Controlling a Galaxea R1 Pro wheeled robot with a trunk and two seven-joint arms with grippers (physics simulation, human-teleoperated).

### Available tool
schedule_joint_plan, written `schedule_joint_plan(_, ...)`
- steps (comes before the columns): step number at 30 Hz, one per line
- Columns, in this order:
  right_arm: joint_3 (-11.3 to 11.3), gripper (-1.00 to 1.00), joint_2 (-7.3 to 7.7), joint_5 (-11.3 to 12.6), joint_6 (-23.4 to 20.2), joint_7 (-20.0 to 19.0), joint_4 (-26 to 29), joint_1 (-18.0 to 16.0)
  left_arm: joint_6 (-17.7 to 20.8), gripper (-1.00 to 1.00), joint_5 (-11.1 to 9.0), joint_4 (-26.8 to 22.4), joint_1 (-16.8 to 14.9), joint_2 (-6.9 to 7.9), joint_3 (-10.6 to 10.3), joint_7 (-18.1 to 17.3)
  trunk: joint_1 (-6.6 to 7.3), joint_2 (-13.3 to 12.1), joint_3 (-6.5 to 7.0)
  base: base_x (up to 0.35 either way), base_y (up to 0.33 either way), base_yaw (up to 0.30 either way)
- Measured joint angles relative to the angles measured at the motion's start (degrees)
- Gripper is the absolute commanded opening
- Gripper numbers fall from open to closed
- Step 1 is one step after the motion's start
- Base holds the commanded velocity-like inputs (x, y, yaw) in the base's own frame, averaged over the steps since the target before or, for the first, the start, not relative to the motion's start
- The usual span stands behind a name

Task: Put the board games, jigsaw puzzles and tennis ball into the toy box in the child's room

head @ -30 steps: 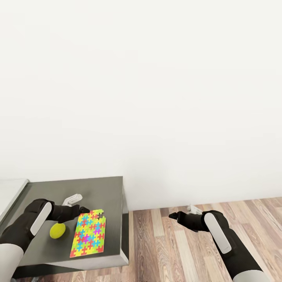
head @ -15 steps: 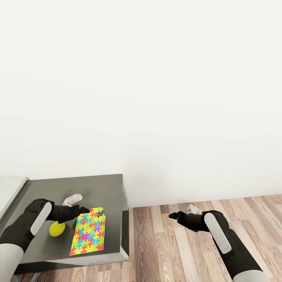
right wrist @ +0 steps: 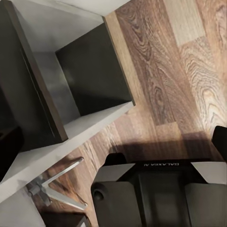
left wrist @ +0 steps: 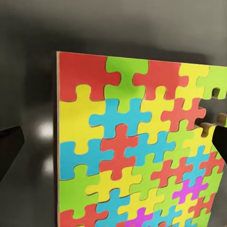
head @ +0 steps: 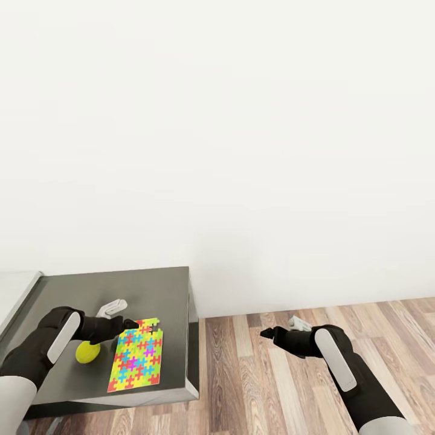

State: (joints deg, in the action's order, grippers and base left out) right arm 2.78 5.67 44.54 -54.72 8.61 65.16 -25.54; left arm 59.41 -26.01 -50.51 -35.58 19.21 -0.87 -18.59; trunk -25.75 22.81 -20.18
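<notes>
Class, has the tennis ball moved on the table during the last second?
No. The tennis ball keeps its place beside the jigsaw puzzle on the dark table; the camera shifted slightly.

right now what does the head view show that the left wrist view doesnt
Head view alone: the tennis ball beside the jigsaw puzzle, the whole dark table section, the white wall, the wood floor and the right pincer held over that floor.

Left wrist view alone: the puzzle's individual pieces up close, including the notched corner.

Both: the puzzle lying flat on the dark table, with the left pincer open at its far edge.
</notes>
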Motion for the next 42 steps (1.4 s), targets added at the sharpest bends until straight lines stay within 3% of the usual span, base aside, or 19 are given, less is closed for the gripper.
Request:
schedule_joint_plan(11, 0.75, 1.00, 0.07, 0.11, 3.68, 0.02, -0.42, 0.00, 0.00, 1.00, 0.00, 0.00, 0.00, -0.01, -0.09, 0.00, 0.00, 0.00, -0.01, 0.000, 0.000, 0.000)
schedule_joint_plan(42, 0.86, 1.00, 0.08, 0.21, 3.86, -0.07, -0.45, 0.00, -0.09, 1.00, 0.01, 0.00, 0.00, -0.05, -0.09, -0.02, 0.00, 0.00, -0.01, -0.005, -0.041, 0.000)
